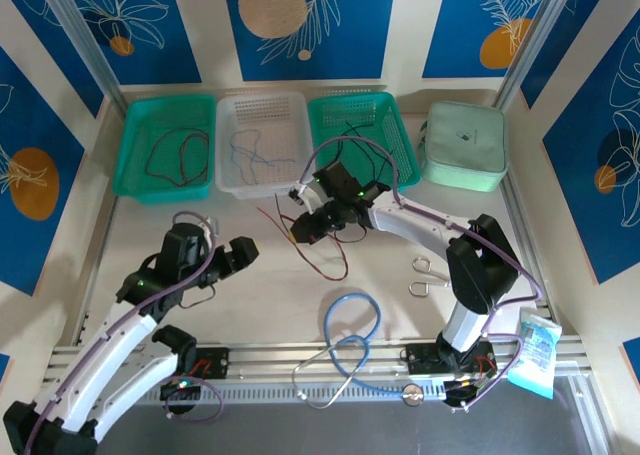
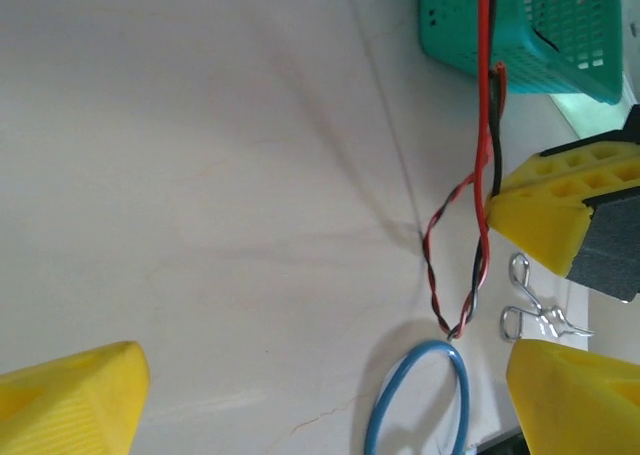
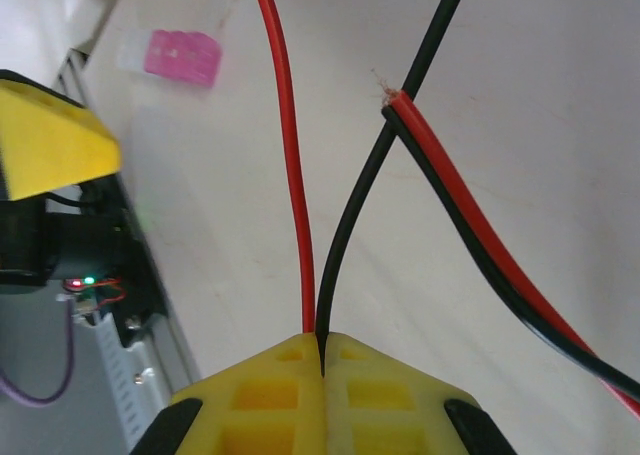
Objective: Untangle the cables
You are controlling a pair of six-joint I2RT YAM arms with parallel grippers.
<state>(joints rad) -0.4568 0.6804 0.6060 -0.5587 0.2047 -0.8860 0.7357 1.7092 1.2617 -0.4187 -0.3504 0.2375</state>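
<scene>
The right gripper (image 1: 303, 227) was pressed together on the red-and-black cable (image 1: 335, 263), pinching one red strand and one black strand side by side between its yellow tips, just in front of the white basket (image 1: 262, 97). From the pinch the strands ran down to the surface (image 1: 120, 225), where the twisted part of the cable lay in a loose loop between the two arms, close to the upper edge of the light-blue tube loop (image 1: 350, 320). In the right wrist view the two pinched strands spread apart as they left the tips, and a paired red-and-black length crossed the black strand, its cut end frayed.

The left gripper (image 1: 225, 270) was spread wide and held nothing, hanging over the surface to the left of the twisted loop and well apart from it.

A dark cable (image 1: 170, 160) lay in the left green basket (image 1: 165, 100), a purple-grey cable (image 1: 255, 155) in the white basket, and thin black strands in the right green basket (image 1: 350, 98). Small metal scissors (image 1: 428, 275) lay beside the right arm
</scene>
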